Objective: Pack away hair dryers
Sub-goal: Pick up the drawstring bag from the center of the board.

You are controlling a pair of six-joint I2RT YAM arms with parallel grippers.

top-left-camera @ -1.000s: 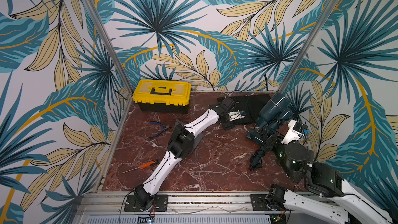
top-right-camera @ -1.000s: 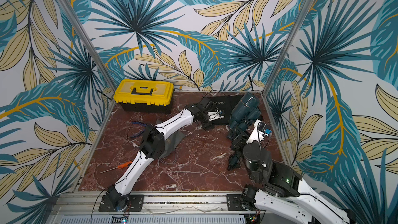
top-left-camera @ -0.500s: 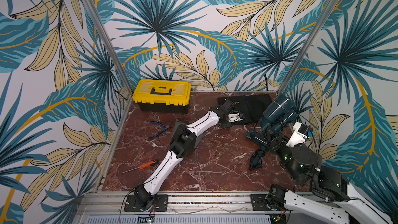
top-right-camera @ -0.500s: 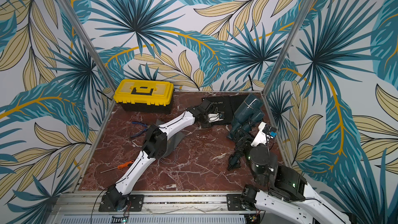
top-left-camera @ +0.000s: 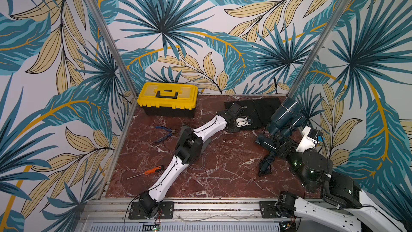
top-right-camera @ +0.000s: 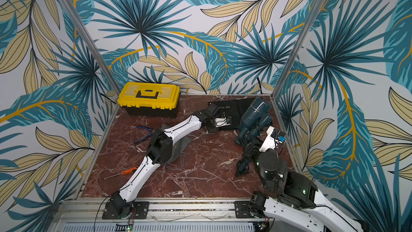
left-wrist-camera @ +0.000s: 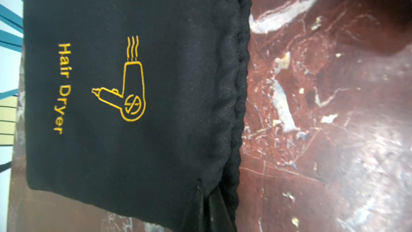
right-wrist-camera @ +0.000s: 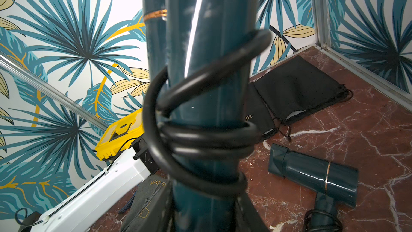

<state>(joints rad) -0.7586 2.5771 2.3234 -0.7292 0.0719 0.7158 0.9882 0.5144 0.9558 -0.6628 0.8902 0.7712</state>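
Note:
My right gripper [right-wrist-camera: 205, 210] is shut on the handle of a dark teal hair dryer [top-left-camera: 287, 114] [top-right-camera: 255, 113] with its black cord [right-wrist-camera: 200, 135] wound round it, held upright above the table at the right. A second dark teal hair dryer [right-wrist-camera: 312, 175] [top-left-camera: 263, 143] lies on the marble below it. My left gripper [left-wrist-camera: 208, 206] [top-left-camera: 249, 123] is shut on the mouth hem of a flat black drawstring bag [left-wrist-camera: 133, 85] [top-left-camera: 254, 112] printed "Hair Dryer" in yellow.
A second black bag [right-wrist-camera: 298, 90] lies in the back right corner. A grey bag [right-wrist-camera: 142, 199] lies under my left arm. A yellow toolbox [top-left-camera: 167, 98] stands at the back left. Blue pliers [top-left-camera: 163, 131] and an orange screwdriver [top-left-camera: 153, 170] lie at the left.
My left gripper has closed on the black bag's hem. The right arm has shifted slightly to the right with the teal dryer still in its grip.

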